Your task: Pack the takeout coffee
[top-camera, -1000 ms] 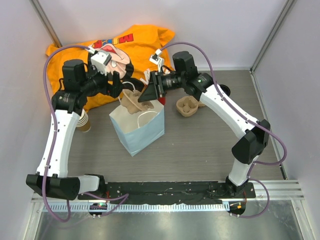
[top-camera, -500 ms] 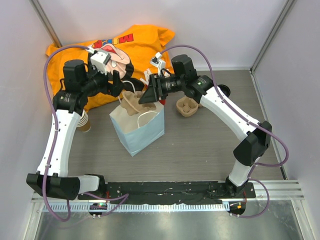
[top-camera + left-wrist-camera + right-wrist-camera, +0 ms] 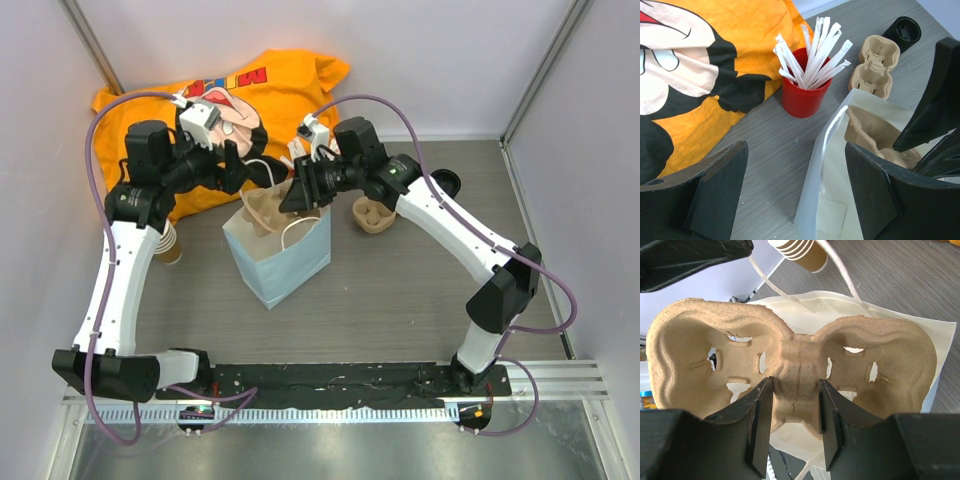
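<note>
The takeout coffee is out of view in every frame. My right gripper (image 3: 293, 190) (image 3: 796, 390) is shut on the middle ridge of a brown pulp cup carrier (image 3: 262, 205) (image 3: 795, 355), which hangs tilted over the mouth of a pale blue-white paper bag (image 3: 285, 260) (image 3: 912, 332). The carrier's lower end dips into the bag in the left wrist view (image 3: 875, 142). My left gripper (image 3: 243, 165) (image 3: 796, 147) is open at the bag's far left rim. The bag wall (image 3: 825, 200) stands between its fingers without touching either.
A second pulp carrier (image 3: 375, 213) (image 3: 874, 67) lies right of the bag, with black lids (image 3: 447, 183) (image 3: 904, 31) beyond it. A red cup of white sticks (image 3: 802, 97) stands behind the bag. Stacked lidless paper cups (image 3: 167, 246) (image 3: 802, 251) stand left. An orange shirt (image 3: 270, 85) covers the back.
My right gripper has lowered the carrier toward the bag's mouth, and the bag's top has shifted slightly. The left arm has held its place, its jaws a touch narrower.
</note>
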